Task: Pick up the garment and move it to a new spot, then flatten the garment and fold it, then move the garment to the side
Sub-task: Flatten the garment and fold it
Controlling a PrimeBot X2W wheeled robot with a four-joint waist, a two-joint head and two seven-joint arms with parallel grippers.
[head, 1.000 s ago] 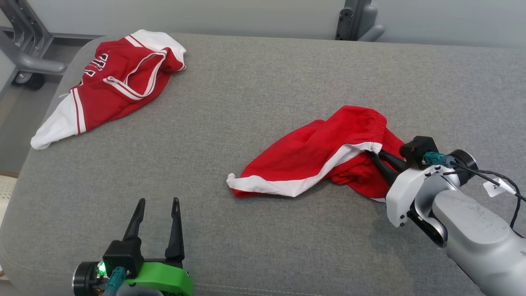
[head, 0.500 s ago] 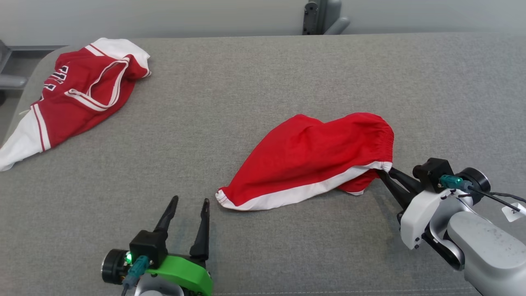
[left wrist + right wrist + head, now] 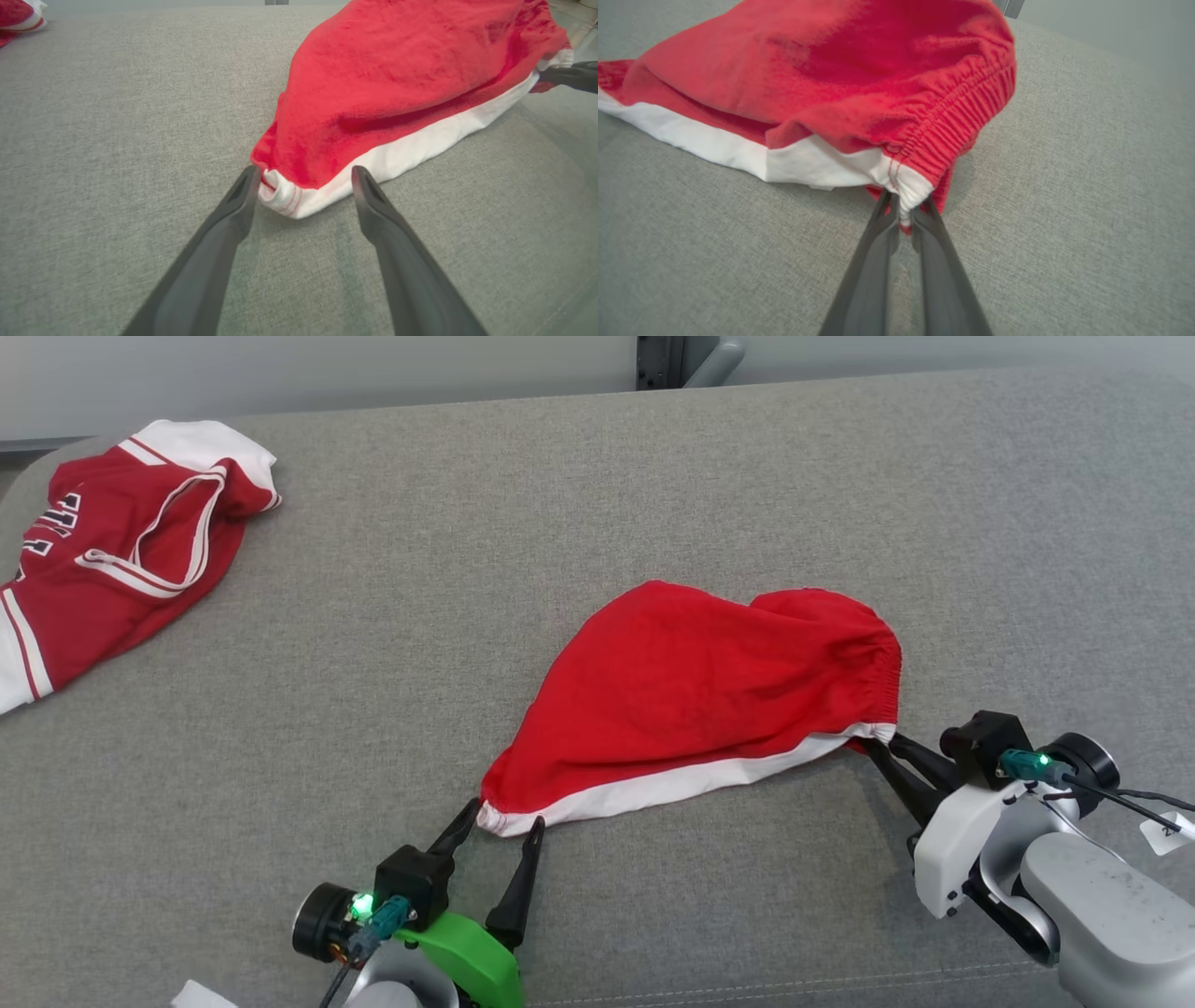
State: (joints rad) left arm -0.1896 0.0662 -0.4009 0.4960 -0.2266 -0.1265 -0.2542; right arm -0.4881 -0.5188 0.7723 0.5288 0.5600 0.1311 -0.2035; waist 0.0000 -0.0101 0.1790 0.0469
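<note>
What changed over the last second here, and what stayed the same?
The right gripper, staying shut on the waistband corner, drew the red shorts from bunched to spread out. The left gripper moved right and down, open, until its fingers straddle the white hem corner. The jersey lies untouched; its shift is camera motion.

The jersey (image 3: pixel 112 551) at the far left corner of the cushion (image 3: pixel 560 476) runs off the head view's left edge, its white lettering cut short and unreadable. Where the right gripper (image 3: pixel 906 204) pinches the waistband corner of the shorts (image 3: pixel 709 691), the bunched cloth hides how many layers it holds. A white scrap (image 3: pixel 201 997) is clipped by the bottom edge beyond telling. The print on the label (image 3: pixel 1169 833) is too small to read.
</note>
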